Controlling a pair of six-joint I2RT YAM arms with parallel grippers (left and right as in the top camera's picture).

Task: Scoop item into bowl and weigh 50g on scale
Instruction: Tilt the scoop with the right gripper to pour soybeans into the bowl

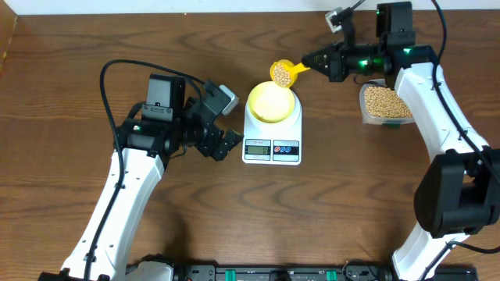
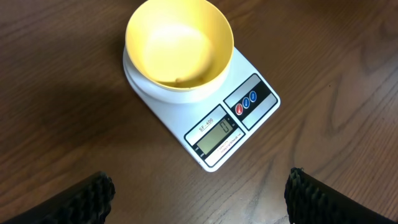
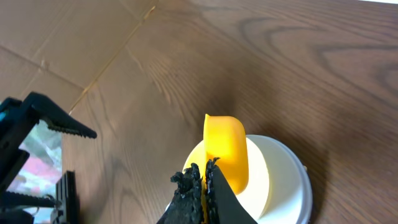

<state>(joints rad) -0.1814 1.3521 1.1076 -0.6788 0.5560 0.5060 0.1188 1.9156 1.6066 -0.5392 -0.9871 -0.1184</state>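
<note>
The white scale (image 1: 272, 139) (image 2: 211, 118) sits mid-table with the pale-yellow bowl (image 1: 271, 101) (image 2: 179, 42) (image 3: 261, 180) on its platform; one bean lies in the bowl. My right gripper (image 1: 310, 62) (image 3: 204, 171) is shut on the handle of a yellow scoop (image 1: 283, 72) (image 3: 225, 149) full of beans (image 1: 280, 74), held just above the bowl's far rim. My left gripper (image 1: 226, 134) (image 2: 199, 202) is open and empty just left of the scale, its fingers (image 2: 87, 196) wide apart over bare wood.
A clear container of beans (image 1: 384, 103) stands right of the scale, under the right arm. A cardboard sheet (image 3: 56, 37) lies beyond the table's left edge.
</note>
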